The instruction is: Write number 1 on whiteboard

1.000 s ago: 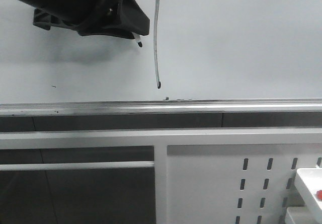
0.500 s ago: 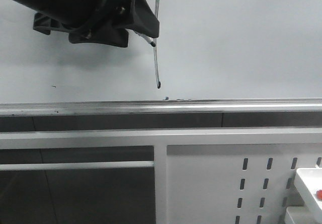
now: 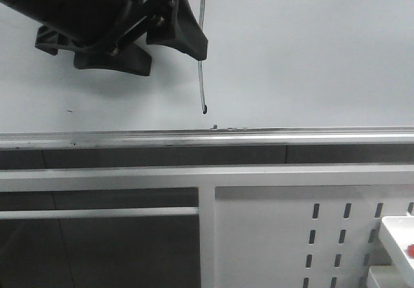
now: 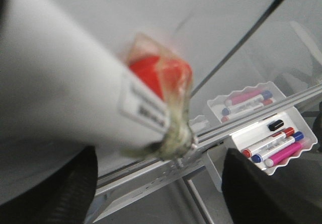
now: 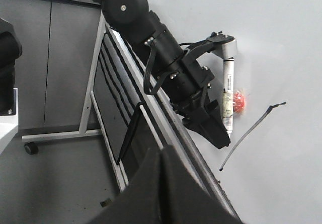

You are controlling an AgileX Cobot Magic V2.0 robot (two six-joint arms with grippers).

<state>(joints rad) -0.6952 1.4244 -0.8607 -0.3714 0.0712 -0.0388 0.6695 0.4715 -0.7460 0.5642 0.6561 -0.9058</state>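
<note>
The large, smooth, pale grey-white whiteboard point(image 3: 310, 48) fills the upper half of the front view, with a silver metal rail point(image 3: 259, 135) running along its lower edge. On it stands the number 1 point(image 3: 201, 61), a thin, dark, slightly curved, nearly upright marker stroke ending in a small blob just above the rail. The black left gripper point(image 3: 169, 32) hangs in front of the board at the upper left, one finger overlapping the stroke in this view. In the right wrist view the left gripper point(image 5: 221, 118) is clamped on a white marker pen point(image 5: 228, 95) with a grey cap end and a red lump on its side, held just beside the stroke. The left wrist view shows the same white pen barrel point(image 4: 75, 93) blurred and close, with a white plastic tray of coloured markers point(image 4: 274, 141) below the rail. Only a dark blurred finger point(image 5: 166, 194) of the right gripper shows, so I cannot tell whether those fingers are open or closed
</note>
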